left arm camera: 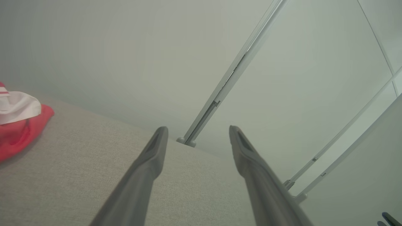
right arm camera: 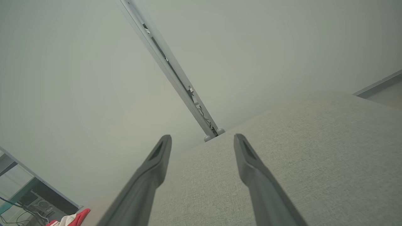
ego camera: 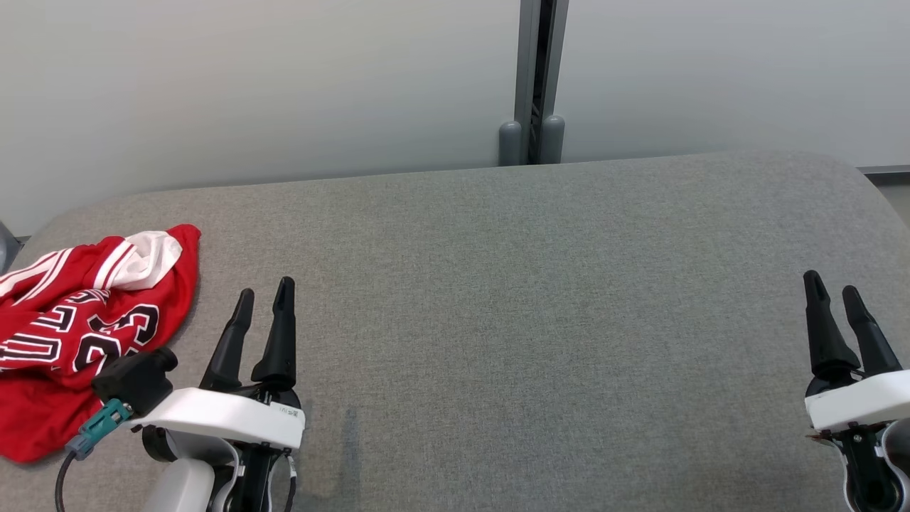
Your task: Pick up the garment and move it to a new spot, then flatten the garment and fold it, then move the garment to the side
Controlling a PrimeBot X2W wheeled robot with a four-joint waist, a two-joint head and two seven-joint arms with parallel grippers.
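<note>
- Head view puts the garment (ego camera: 92, 320) at the near-left edge of the tabletop (ego camera: 498, 320): a red jersey with white trim and black-and-white lettering, soft and heaped in loose folds.
- Just beside it hovers the left gripper (ego camera: 265, 286), its dark tapered fingers (ego camera: 277, 341) spread wide with nothing between them.
- Well apart, at the far right, the right gripper (ego camera: 830, 281) is likewise spread and empty.
- The first pickup seems not yet begun. The next move calls for the left arm to swing onto the heap and pinch a fold.
- The tabletop looks covered in grey woven cloth, possibly padded, with rounded corners. A pale smooth wall (ego camera: 284, 92) stands behind.
</note>
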